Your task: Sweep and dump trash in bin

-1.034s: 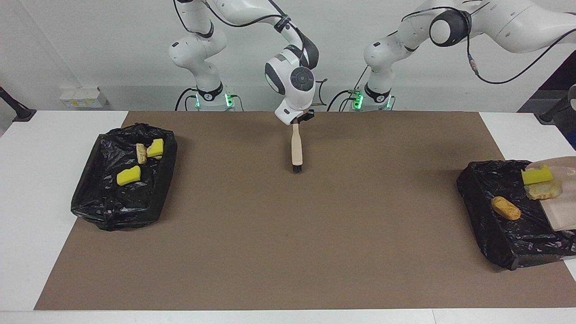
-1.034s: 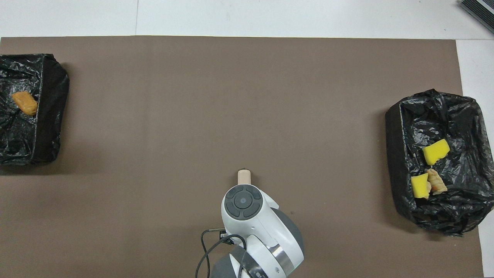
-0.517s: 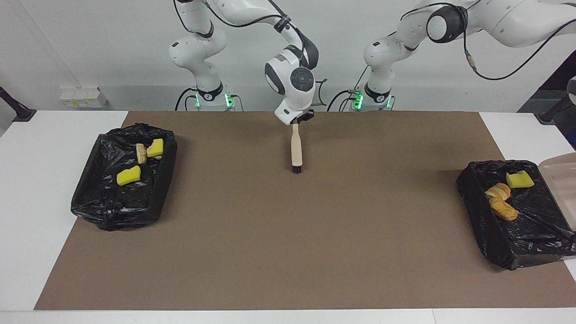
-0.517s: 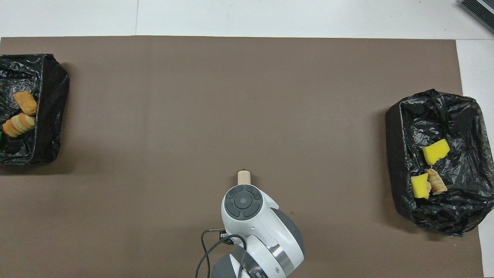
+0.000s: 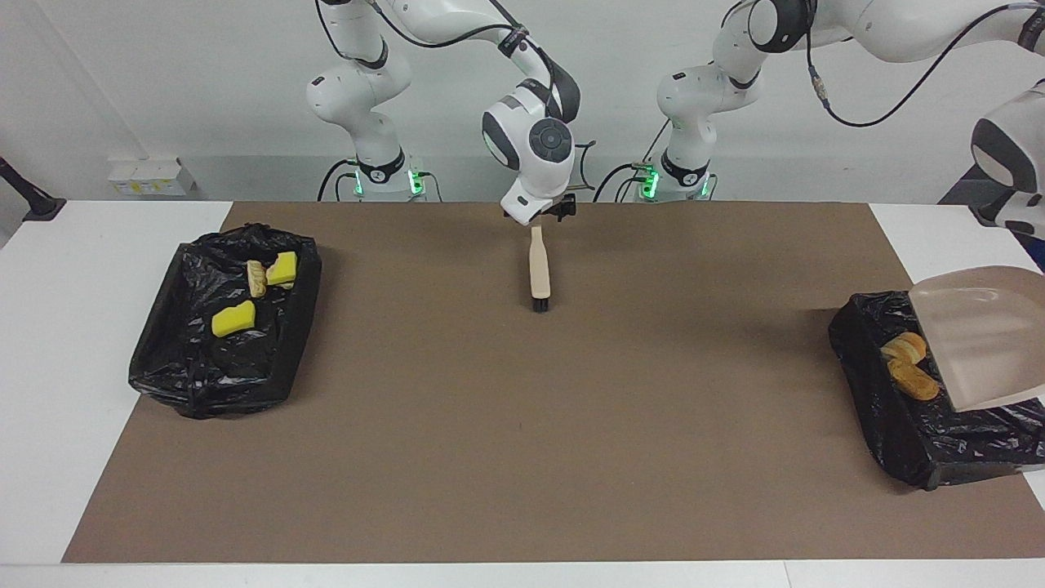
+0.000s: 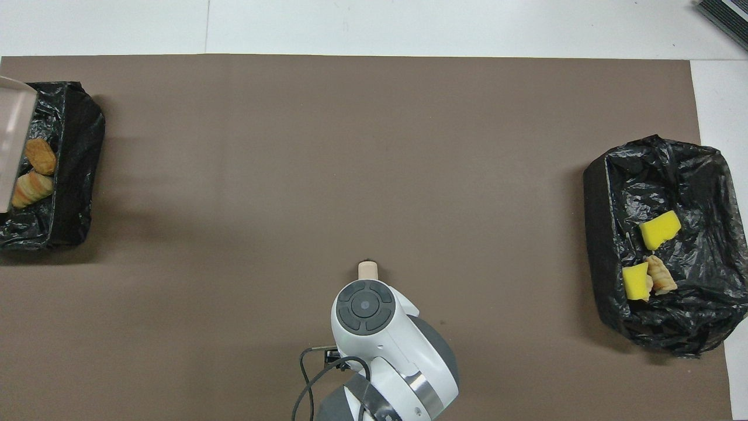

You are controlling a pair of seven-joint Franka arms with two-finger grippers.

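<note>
The black-lined bin (image 5: 857, 343) at the left arm's end holds two golden-brown lumps of trash (image 5: 904, 347) (image 6: 41, 156). A beige dustpan (image 5: 980, 335) (image 6: 13, 140) hangs tilted over it, under my left arm (image 5: 1008, 155). The left gripper itself is cut off by the view's edge. The bin (image 5: 163, 359) (image 6: 596, 234) at the right arm's end holds two yellow sponge chunks (image 5: 233, 318) (image 6: 659, 229) and a tan lump (image 5: 256, 278). My right gripper (image 5: 555, 214) is at the top of a wooden brush (image 5: 539, 265) (image 6: 368, 270), whose black bristles rest on the mat.
A brown mat (image 5: 522, 425) covers most of the white table (image 5: 73, 327); both bins sit at its ends. The arm bases (image 5: 380, 175) stand along the table's near edge. A small white box (image 5: 151, 175) lies at the right arm's end.
A yellow sponge and a bread lump slid off the dustpan into the bin. The dustpan then swung up over the bin and hides the sponge. The right hand lifted slightly; the brush barely moved.
</note>
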